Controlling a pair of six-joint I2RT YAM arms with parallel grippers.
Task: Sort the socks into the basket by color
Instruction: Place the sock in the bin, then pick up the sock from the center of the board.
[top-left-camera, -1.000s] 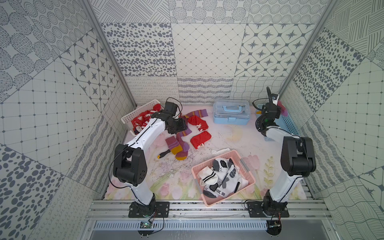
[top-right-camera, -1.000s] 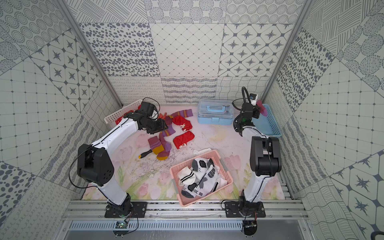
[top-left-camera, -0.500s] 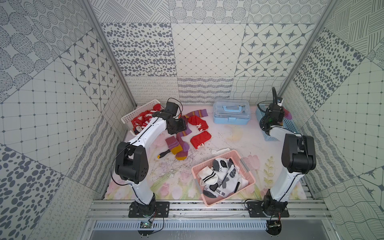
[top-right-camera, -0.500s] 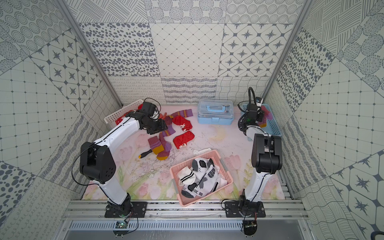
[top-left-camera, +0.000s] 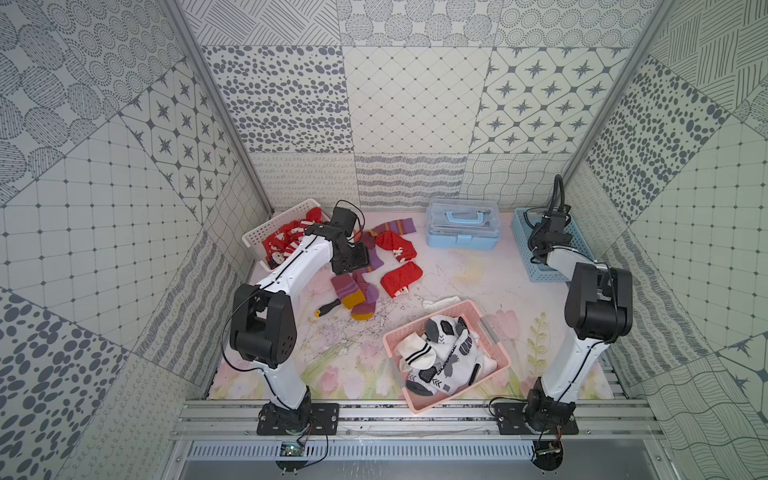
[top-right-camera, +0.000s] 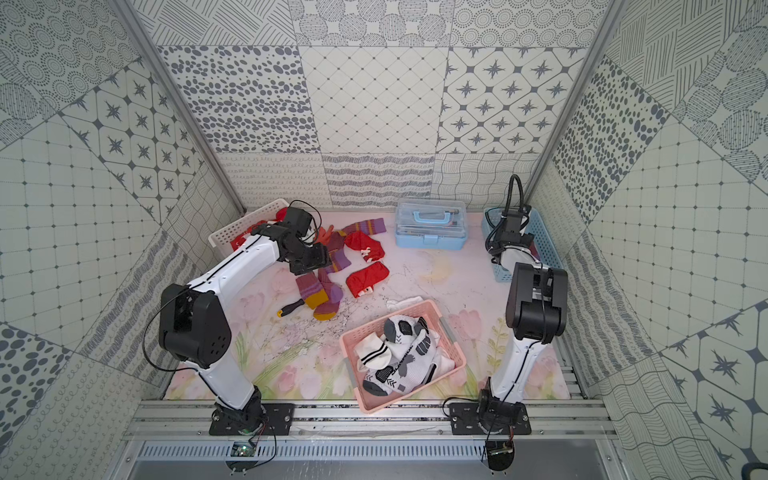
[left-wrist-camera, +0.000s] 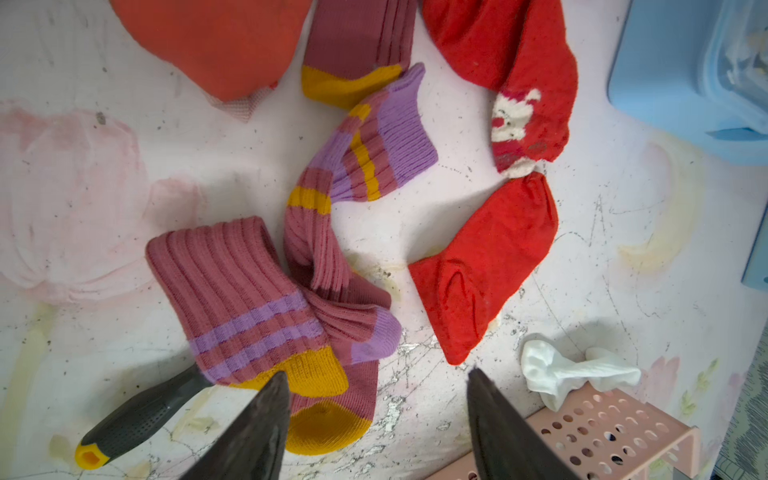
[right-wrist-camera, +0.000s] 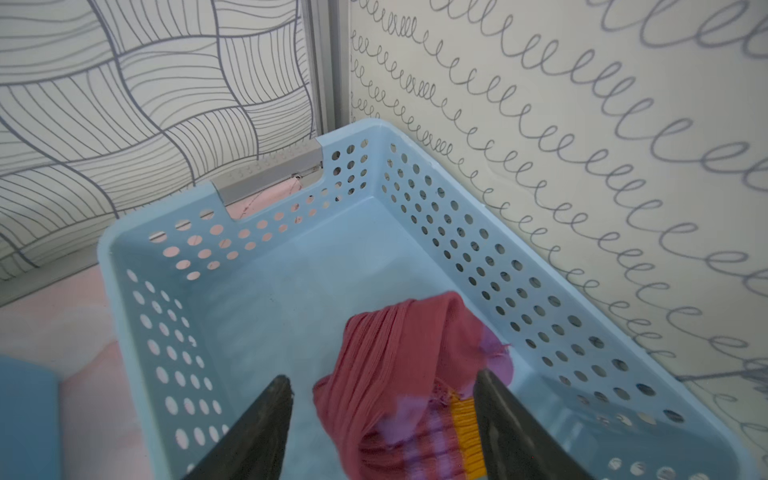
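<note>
purple sock (right-wrist-camera: 399, 374) is dropping between the right gripper's (right-wrist-camera: 382, 415) spread fingers into the blue basket (right-wrist-camera: 266, 299); left gripper (left-wrist-camera: 374, 411) (open, empty) is hovering over remaining purple and red socks (left-wrist-camera: 486, 274).

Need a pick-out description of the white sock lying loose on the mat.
Start at the pink basket of white socks near the front. Just beyond its far rim lies the crumpled white sock on the mat. It is the only white sock outside a basket; nearby loose socks are red or purple.

Purple socks (left-wrist-camera: 266, 307) carry yellow toes and lilac stripes; red socks (left-wrist-camera: 486, 282); pale-blue basket (right-wrist-camera: 249, 232).
</note>
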